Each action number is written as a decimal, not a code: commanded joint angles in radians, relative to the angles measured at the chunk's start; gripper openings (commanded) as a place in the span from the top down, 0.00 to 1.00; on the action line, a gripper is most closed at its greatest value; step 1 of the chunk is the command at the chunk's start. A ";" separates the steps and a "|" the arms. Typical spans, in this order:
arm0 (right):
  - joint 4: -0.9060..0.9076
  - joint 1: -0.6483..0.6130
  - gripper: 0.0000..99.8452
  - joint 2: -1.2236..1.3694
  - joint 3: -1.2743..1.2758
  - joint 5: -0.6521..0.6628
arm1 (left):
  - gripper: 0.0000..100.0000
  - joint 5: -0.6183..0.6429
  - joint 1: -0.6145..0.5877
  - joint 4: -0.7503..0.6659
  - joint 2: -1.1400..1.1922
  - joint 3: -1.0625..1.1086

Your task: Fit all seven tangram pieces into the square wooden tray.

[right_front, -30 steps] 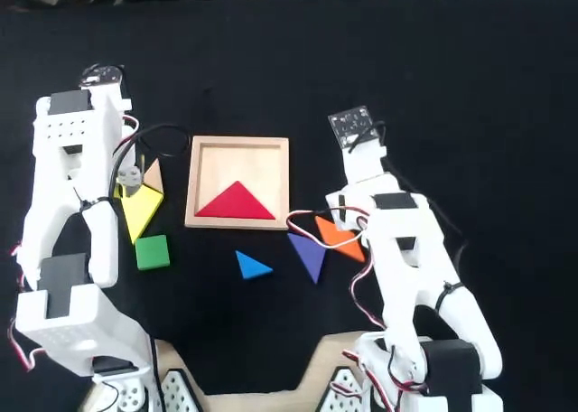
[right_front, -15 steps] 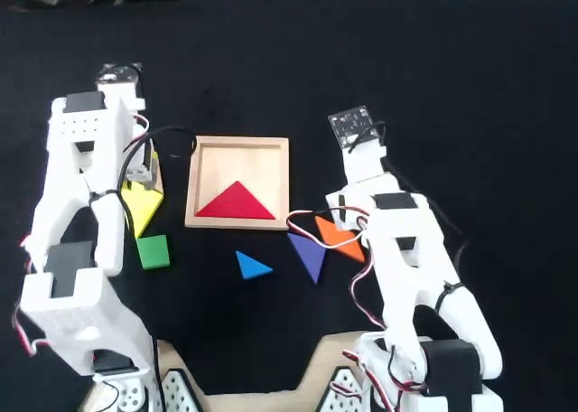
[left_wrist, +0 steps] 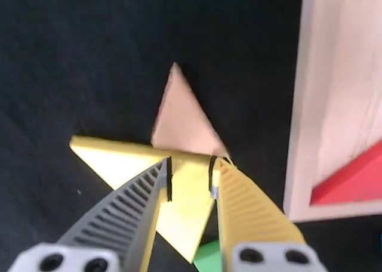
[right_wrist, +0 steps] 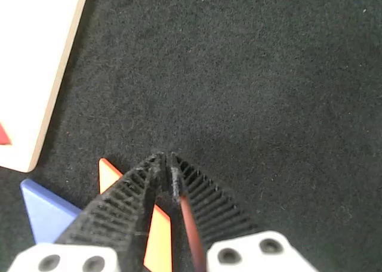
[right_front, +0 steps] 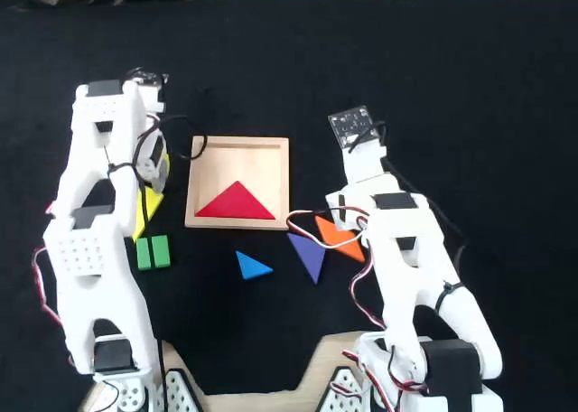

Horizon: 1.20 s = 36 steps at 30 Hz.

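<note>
**left pincer narrowly open over the yellow triangle, six pieces outside the tray**

the square wooden tray (right_front: 237,142) lies on the black cloth (right_front: 452,69) between the two arms. it holds one piece, the red triangle (right_front: 236,201), set against the wall nearest the robot.

the left gripper (left_wrist: 191,172) hangs over the yellow triangle (left_wrist: 179,194), just outside the tray's left wall. its grey and yellow fingers stand a narrow gap apart. their tips sit at the edge where the yellow piece meets the pale wooden triangle (left_wrist: 182,114), and they clasp nothing. i cannot tell whether the tips touch the yellow surface. the pale triangle touches that edge and lies near the tray wall (left_wrist: 298,105). a corner of the green square (left_wrist: 209,260) shows just beyond the yellow tip.

from above, the left arm (right_front: 99,204) covers most of the yellow triangle and crosses the green square (right_front: 161,251).

the right gripper (right_wrist: 164,160) has its black fingers pressed together, empty, above the cloth. the orange parallelogram (right_wrist: 158,230) lies beneath them. the purple triangle (right_front: 309,254) sits just beside the orange piece, near the tray's corner. a wire (right_front: 302,216) and the right arm (right_front: 397,249) overlap the orange piece. the small blue triangle (right_front: 252,266) lies apart, in front of the tray.
</note>
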 commanded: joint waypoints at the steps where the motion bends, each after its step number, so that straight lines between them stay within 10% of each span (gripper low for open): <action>1: -0.018 0.006 0.99 0.001 0.002 0.009 | 0.87 -0.002 -0.022 0.012 0.037 -0.151; 16: -0.018 0.006 0.99 0.001 0.002 0.012 | 0.87 0.109 0.010 0.230 0.012 -0.288; 36: -0.018 0.005 0.99 0.001 0.002 0.017 | 0.79 0.347 -0.076 0.213 -0.726 0.282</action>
